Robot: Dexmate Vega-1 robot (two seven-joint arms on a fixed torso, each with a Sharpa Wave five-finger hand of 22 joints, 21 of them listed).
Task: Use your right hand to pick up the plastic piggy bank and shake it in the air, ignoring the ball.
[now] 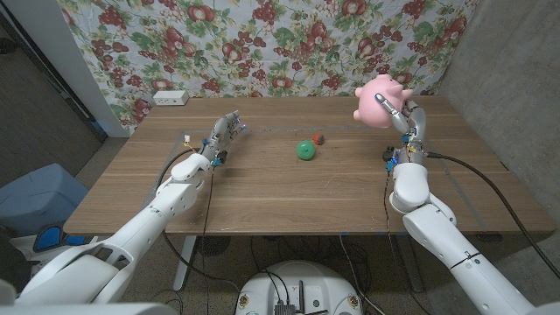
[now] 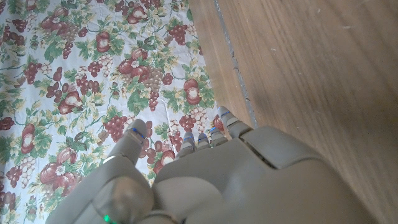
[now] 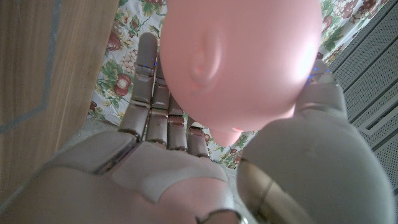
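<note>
The pink plastic piggy bank (image 1: 381, 98) is up in the air above the table's far right part, held by my right hand (image 1: 407, 121), whose fingers and thumb wrap its sides. In the right wrist view the pink body (image 3: 239, 59) bulges over my right hand (image 3: 186, 162). The green ball (image 1: 305, 150) lies on the wooden table (image 1: 280, 197) near the middle, well left of the raised pig. My left hand (image 1: 223, 133) is raised over the table's left part with fingers apart and nothing in it; the left wrist view shows its palm side.
A small red-brown object (image 1: 318, 137) lies just beyond the ball. A white box (image 1: 170, 98) sits at the far left corner. A floral cloth (image 1: 262, 44) hangs behind the table. A blue bin (image 1: 35, 201) stands on the floor at the left.
</note>
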